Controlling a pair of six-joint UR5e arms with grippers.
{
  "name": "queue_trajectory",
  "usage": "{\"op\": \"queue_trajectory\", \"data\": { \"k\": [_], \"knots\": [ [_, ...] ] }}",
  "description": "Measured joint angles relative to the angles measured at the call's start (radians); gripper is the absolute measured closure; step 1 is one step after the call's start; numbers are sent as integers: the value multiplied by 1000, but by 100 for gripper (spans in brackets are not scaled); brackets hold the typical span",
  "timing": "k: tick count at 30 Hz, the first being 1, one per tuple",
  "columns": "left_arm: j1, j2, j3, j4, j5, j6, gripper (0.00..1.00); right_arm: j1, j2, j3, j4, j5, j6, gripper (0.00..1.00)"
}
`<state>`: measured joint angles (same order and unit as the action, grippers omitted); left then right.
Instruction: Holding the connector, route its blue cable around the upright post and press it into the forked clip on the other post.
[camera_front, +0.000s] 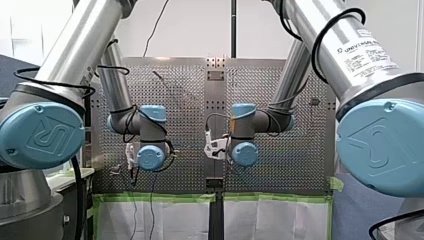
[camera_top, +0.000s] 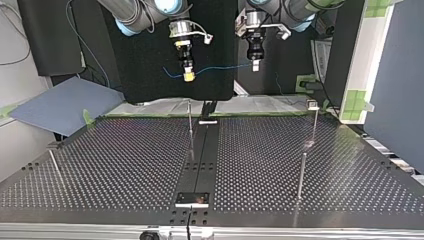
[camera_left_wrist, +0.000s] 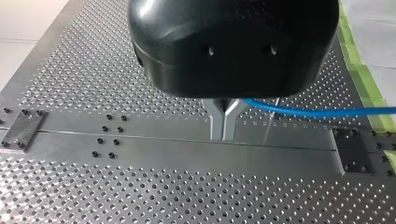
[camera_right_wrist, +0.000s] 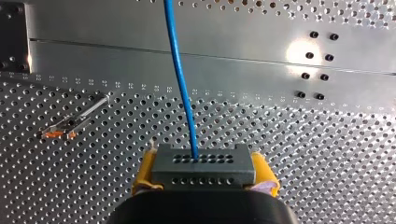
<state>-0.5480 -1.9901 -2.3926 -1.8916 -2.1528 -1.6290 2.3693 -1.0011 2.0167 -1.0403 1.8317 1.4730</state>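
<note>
The blue cable (camera_top: 222, 68) is too fine to pick out in the front view, where both arms simply hang their wrists over the perforated table (camera_front: 185, 100). In the top view it is strung in the air high above the upright post (camera_top: 190, 127) and well apart from it. It runs between my right gripper (camera_top: 188, 76), almost over the post, and my left gripper (camera_top: 255, 65), off to the post's far side. Farther that way stands another post with a small head, which I take for the forked clip (camera_top: 313, 105) — nothing is in it. In the left wrist view the metal fingers (camera_left_wrist: 217, 122) are pressed together, apparently nipping the cable, which leaves from beside them. In the right wrist view the yellow pads (camera_right_wrist: 145, 171) pinch the grey connector (camera_right_wrist: 203, 165) from both sides, the cable rising straight out of its face ahead of the gripper. By my reckoning only the holding is done — the loop around the post and the press into the clip are both left.
</note>
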Motion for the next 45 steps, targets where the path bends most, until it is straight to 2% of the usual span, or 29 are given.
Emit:
{"op": "queue_trajectory", "data": {
  "k": [11, 14, 18, 21, 30, 38, 41, 45],
  "knots": [
    [0, 0, 0, 0, 0, 0, 100, 0, 0, 0, 0, 0, 0, 100],
    [6, -7, 7, -7, 7, 7, 100, -7, 7, -8, -7, -3, 8, 100],
    [16, -38, 38, -26, 26, 38, 100, -30, 39, -39, -19, -4, 28, 100],
    [18, -65, 58, -31, 31, 60, 100, -35, 63, -63, -21, -5, 32, 100],
    [18, -93, 67, -32, 32, 72, 100, -37, 135, -124, -21, -5, 34, 100],
    [19, -94, 67, -32, 32, 72, 100, -37, 201, -132, -21, -5, 33, 100],
    [24, -88, 72, -36, 27, 67, 100, -41, 194, -145, -10, -16, 36, 100],
    [26, -59, 80, -66, 14, 44, 100, -34, 161, -168, 23, -32, 56, 100]
  ]
}}
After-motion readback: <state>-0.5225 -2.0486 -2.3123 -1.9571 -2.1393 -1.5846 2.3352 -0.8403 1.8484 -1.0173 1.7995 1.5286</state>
